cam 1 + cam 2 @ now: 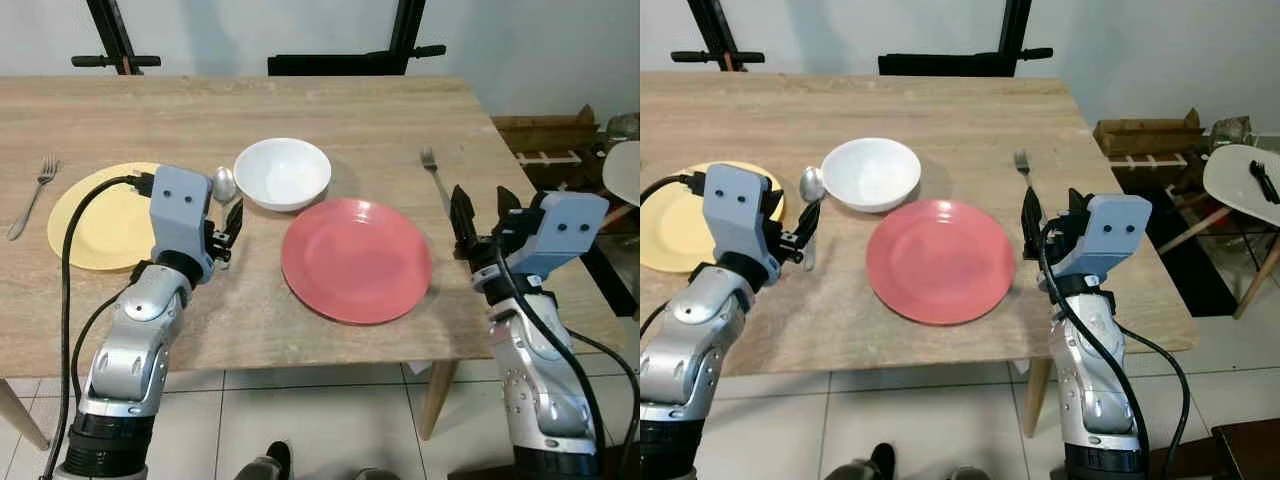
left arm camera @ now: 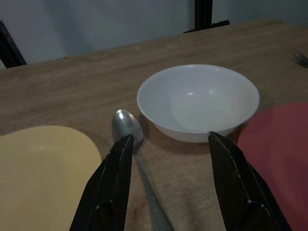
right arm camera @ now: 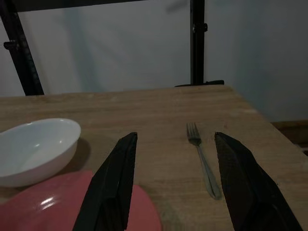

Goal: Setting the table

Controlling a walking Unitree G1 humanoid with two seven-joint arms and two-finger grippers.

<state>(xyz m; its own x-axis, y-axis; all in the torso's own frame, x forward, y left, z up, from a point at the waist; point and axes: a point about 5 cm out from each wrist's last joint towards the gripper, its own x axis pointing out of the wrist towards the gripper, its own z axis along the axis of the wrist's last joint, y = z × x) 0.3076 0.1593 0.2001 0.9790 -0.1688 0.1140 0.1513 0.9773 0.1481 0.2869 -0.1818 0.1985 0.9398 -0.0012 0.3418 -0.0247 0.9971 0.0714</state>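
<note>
On the wooden surface [image 1: 330, 110] a red plate [image 1: 356, 259] lies near the front edge with a white bowl [image 1: 283, 172] just behind its left side, a yellow plate [image 1: 100, 215] further left, and a second fork [image 1: 33, 195] left of that. The left end effector [image 2: 168, 144] hovers low with its fingers spread wide, over the handle of a spoon [image 2: 129, 129] that lies between the yellow plate and the bowl. The right end effector [image 3: 174, 144] is also wide open, held just right of the red plate and pointing at a fork [image 3: 202, 159] lying on the surface ahead of it.
</note>
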